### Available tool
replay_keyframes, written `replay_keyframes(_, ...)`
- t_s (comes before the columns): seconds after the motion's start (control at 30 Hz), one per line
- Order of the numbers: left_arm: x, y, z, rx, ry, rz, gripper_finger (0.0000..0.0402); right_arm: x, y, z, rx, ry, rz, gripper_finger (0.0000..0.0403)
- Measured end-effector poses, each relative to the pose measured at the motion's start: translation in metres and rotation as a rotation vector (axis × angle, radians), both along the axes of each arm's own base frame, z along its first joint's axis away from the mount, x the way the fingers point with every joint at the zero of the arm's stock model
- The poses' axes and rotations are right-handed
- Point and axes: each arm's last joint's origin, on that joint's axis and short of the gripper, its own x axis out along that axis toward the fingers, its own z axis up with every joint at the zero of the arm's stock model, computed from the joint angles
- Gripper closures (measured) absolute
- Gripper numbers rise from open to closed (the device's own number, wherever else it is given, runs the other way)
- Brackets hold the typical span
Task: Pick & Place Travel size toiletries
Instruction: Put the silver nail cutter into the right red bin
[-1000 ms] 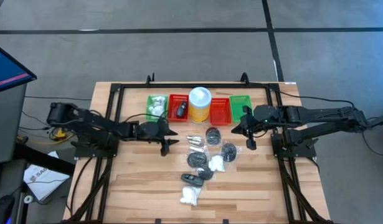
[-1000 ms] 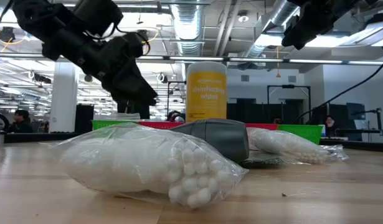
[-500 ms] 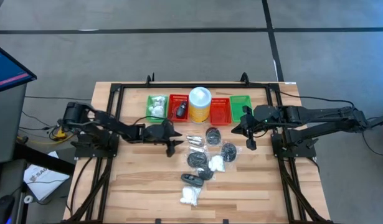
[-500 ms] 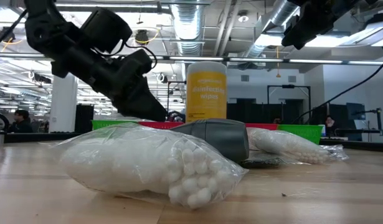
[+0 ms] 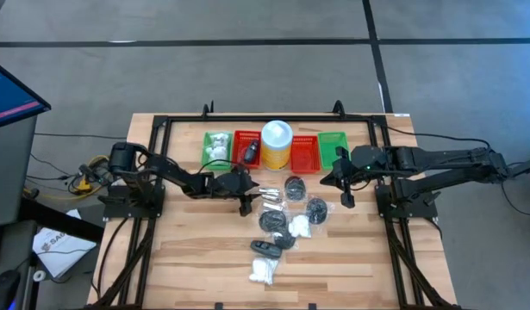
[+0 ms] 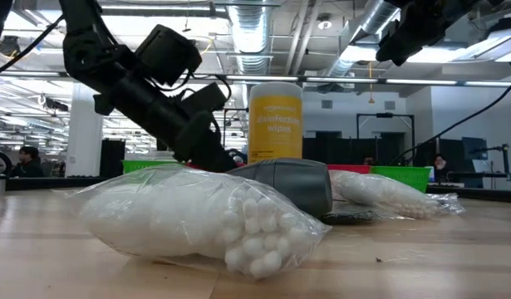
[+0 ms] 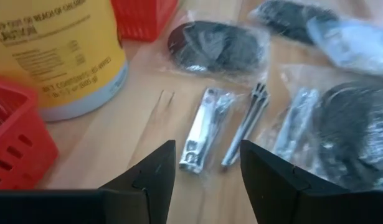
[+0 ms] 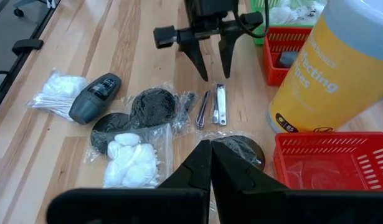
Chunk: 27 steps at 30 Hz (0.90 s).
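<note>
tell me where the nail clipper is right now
In the high view the nail clipper lies on the table just in front of the yellow canister, beside the tweezers. The open left gripper hovers at its left.

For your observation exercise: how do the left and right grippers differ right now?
The left gripper has its fingers open; the right gripper is shut. The left gripper hangs low over the bagged nail clippers, while the right gripper waits by the green basket. Both are dark, two-fingered and empty.
</note>
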Motion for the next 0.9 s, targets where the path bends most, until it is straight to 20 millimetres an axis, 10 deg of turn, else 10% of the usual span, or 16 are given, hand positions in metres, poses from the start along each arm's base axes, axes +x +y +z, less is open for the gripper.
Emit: replay_keyframes(0.9,0.012,0.011,-0.019,-0.006,0.061,-0.001,0.0234,0.0,0.0,0.0,-0.007,0.0,0.005,0.0403)
